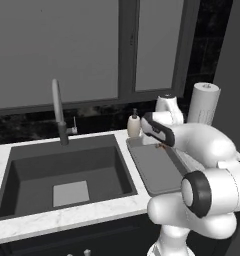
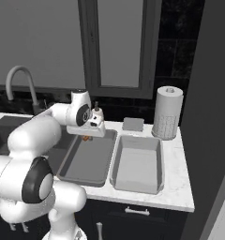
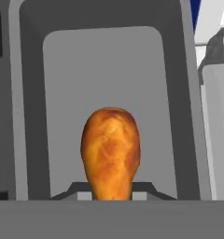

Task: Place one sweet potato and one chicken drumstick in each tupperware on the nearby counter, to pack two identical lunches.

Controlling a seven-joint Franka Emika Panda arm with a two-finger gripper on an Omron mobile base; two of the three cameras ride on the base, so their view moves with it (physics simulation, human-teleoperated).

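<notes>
1. Fingers (image 3: 112, 193) clamped on the chicken drumstick (image 3: 110, 151), held above the left tupperware (image 2: 86, 161).
2. Right tupperware (image 2: 138, 166) just beside it on the counter (image 2: 180, 187).
3. Sink basin (image 1: 67, 175) to the left; paper towel roll (image 2: 167, 112) behind.

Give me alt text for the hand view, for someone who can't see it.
A browned chicken drumstick is held in the shut gripper, thick end away from the camera, above a grey tupperware whose floor is bare. The rim of a second grey tupperware shows at the right edge.
</notes>
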